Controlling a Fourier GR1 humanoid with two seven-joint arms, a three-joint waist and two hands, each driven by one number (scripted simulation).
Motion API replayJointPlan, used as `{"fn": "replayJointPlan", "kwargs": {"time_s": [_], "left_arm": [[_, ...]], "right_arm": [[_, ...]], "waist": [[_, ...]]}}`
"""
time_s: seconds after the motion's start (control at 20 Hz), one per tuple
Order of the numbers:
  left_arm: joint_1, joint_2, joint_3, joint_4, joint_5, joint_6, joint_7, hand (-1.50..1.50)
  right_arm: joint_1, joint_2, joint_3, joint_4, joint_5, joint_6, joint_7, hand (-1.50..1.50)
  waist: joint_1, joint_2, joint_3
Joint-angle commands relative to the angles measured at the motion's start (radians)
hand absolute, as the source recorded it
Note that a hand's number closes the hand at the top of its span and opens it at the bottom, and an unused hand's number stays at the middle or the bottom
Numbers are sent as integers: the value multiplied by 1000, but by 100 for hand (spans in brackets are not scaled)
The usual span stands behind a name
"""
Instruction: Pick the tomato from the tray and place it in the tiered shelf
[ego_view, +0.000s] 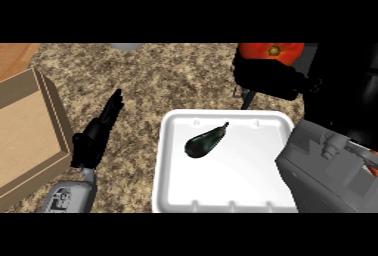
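Tomato (270, 50) red, round, apparently in right hand (269, 75)

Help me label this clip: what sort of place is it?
Probably a kitchen counter: a speckled stone-like top, a white tray holding an eggplant, and a tomato in the right hand.

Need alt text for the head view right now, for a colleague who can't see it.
The right robot hand holds the round red tomato raised near the view's top right, off the white rectangular foam tray, where a dark green eggplant lies. The left robot hand rests open on the speckled granite counter.
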Motion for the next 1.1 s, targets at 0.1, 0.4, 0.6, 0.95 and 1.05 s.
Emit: {"fn": "replayJointPlan", "kwargs": {"time_s": [0.1,0.4,0.6,0.95,1.05], "left_arm": [[-31,22,26,-2,6,-11,8,0],[9,30,31,23,11,-32,-49,0],[6,-25,-19,-8,-21,5,-1,0],[11,-31,-13,41,-35,16,-70,0],[-68,-19,17,21,-8,6,43,0]], "right_arm": [[-70,-69,-141,83,-17,30,-27,150],[-106,-162,-185,172,-28,48,-138,150],[-183,-176,-194,335,5,-31,-187,150],[-118,-223,-166,483,62,-197,-333,150],[-87,-203,-142,449,53,-191,-352,150]], "waist": [[1,1,0],[2,3,0],[8,4,0],[9,7,0],[4,4,0]]}}
